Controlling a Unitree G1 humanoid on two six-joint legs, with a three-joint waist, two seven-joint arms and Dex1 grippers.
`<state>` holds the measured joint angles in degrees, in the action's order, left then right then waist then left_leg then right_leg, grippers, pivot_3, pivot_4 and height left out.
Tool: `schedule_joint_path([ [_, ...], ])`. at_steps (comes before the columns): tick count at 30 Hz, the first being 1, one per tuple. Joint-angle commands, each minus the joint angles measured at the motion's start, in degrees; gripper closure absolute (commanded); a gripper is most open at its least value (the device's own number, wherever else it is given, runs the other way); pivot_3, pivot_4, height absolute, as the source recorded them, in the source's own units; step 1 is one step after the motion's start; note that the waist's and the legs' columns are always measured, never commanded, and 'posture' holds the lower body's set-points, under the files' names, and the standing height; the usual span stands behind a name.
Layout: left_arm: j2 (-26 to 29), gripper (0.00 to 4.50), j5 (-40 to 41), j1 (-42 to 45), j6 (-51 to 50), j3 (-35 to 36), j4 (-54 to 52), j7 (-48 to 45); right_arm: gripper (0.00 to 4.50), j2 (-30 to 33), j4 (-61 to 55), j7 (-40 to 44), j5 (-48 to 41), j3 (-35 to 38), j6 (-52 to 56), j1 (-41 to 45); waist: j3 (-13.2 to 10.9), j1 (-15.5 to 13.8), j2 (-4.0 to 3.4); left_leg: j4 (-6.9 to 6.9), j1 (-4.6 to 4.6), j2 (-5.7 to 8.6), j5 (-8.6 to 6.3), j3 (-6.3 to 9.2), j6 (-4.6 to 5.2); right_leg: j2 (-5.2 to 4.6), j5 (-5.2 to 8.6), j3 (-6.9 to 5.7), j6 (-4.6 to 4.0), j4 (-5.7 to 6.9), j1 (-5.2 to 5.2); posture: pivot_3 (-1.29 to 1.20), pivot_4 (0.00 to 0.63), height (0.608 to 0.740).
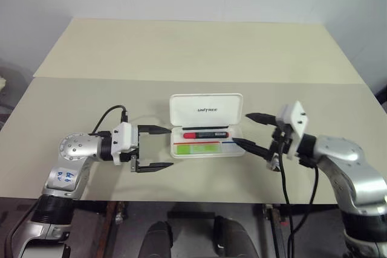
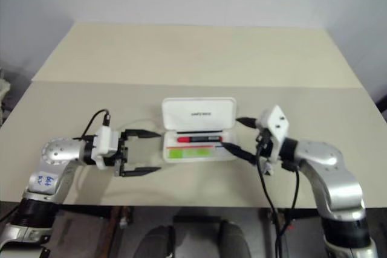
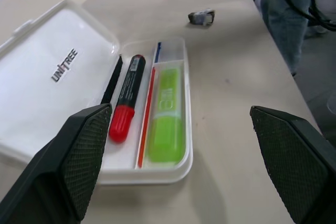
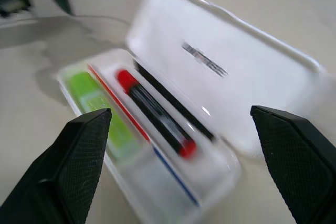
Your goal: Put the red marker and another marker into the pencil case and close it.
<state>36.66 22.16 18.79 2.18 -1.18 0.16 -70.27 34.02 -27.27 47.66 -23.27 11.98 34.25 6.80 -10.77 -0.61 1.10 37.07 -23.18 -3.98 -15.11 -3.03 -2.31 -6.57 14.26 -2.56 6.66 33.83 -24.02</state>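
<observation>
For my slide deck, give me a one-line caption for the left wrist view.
Open left gripper faces the open case holding the red marker and green marker.

Bare table (image 1: 181, 52) lay around the pencil case (image 1: 206, 112) (lid up), which sat between both spread-fingered grippers.
</observation>
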Motion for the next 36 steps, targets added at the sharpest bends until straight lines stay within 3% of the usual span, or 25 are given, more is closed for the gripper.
schedule_joint_path([
  [1,-1.17,0.00,-0.04,1.76,1.24,-0.72,1.33,-0.81,0.03,-1.84,-8.14,-8.21,-0.14,5.72,2.17,-6.03,0.00,-0.31,0.00,0.02,-0.01,0.00,0.00,-0.01,0.00,-0.01,0.00,0.00,0.00,-0.01,0.00,0.00,0.150,0.740],
  [6,-3.35,0.00,-0.36,4.01,1.66,-2.43,3.43,-1.85,0.03,-6.54,-13.59,-18.99,3.07,6.68,3.93,-13.68,0.01,-0.62,0.01,0.09,0.00,0.00,0.02,0.00,0.03,-0.01,-0.01,0.01,-0.02,-0.04,0.03,0.00,0.150,0.740],
  [9,-4.13,0.00,-0.50,5.03,1.75,-2.90,4.33,-2.27,0.03,-9.95,-14.47,-23.90,4.28,5.93,4.16,-16.61,0.01,-0.73,0.02,0.06,0.00,0.00,0.03,0.00,0.04,-0.01,0.42,0.01,-0.80,-0.06,0.04,0.00,0.150,0.740],
  [13,-4.61,0.00,-0.56,6.24,1.64,-3.10,5.05,-2.82,0.03,-12.92,-13.72,-28.04,6.14,4.28,3.56,-19.91,0.02,-0.71,0.02,0.07,-0.01,0.01,0.03,0.00,0.05,-0.01,0.40,0.02,-0.77,-0.05,0.04,0.00,0.150,0.740],
  [28,-2.01,0.00,0.03,7.19,0.92,-1.41,4.84,-3.34,0.03,-18.69,-8.82,-35.52,10.03,0.83,2.99,-24.58,0.03,-0.68,0.05,0.04,0.00,0.00,0.03,0.04,0.07,-0.01,0.46,0.01,-0.87,-0.05,0.06,0.00,0.150,0.740],
  [31,-1.80,0.00,0.03,7.14,0.84,-1.08,4.66,-3.30,0.65,-19.17,-8.02,-35.38,9.27,0.61,3.43,-24.06,0.06,-0.66,0.10,0.06,0.03,0.00,0.03,0.04,0.07,-0.01,0.46,0.01,-0.87,-0.05,0.09,0.00,0.150,0.740],
  [36,-1.87,0.00,-0.16,7.27,1.13,-0.93,4.72,-2.99,2.42,-19.07,-7.74,-35.38,8.80,0.23,3.53,-23.01,0.09,-0.76,0.13,0.10,0.09,0.00,0.07,0.05,0.15,-0.02,0.49,0.01,-0.93,-0.26,0.27,0.00,0.150,0.740],
])
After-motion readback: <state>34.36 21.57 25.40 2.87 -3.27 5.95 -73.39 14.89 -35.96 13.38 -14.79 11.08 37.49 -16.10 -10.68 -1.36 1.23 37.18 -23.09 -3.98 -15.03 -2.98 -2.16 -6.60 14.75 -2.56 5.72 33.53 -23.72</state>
